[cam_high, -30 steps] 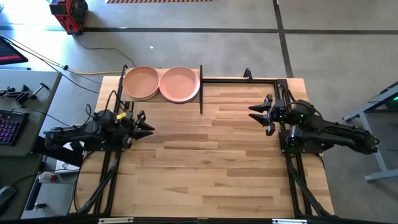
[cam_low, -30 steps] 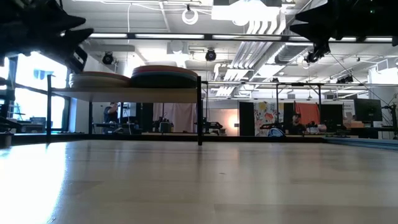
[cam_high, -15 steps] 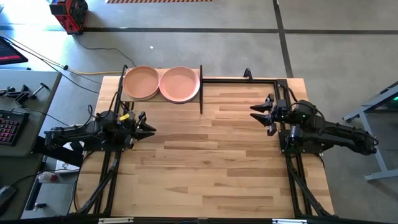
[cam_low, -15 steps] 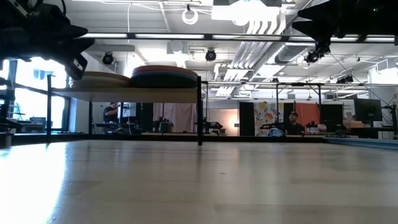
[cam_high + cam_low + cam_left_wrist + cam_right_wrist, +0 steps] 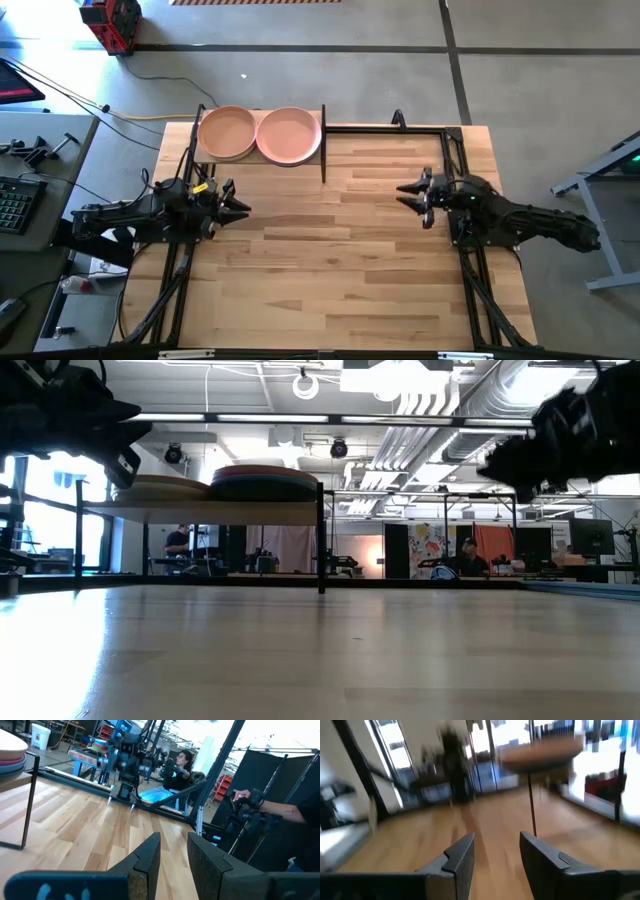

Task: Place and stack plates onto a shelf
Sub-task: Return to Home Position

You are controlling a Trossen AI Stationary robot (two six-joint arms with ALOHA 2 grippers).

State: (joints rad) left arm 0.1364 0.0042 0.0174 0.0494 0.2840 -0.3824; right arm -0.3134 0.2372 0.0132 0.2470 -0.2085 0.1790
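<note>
Plates (image 5: 227,132) sat in two piles side by side on the shelf (image 5: 200,512), which stood at the 11 o'clock corner of the desk (image 5: 340,250). The pile nearer the corner showed a peach-toned top, and the second pile (image 5: 290,135) a pinker one. From the low view I could not count for sure how many plates each pile held. No plate lay on the desk planks.

The left claw (image 5: 240,200) hung at 9 o'clock, pointing toward the centre. Its fingers (image 5: 145,857) were slightly parted and pinched nothing. The right claw (image 5: 403,193) hung at 3 o'clock, facing it across the bare middle, likewise spread and empty.

Judged from this, the stacking looked finished and the step in hand was the retreat to rest. The next move called only for each arm to fold back over its own edge. The left arm, being the closer to the shelf, needed to keep wide of the black posts so that neither pile got jogged.
</note>
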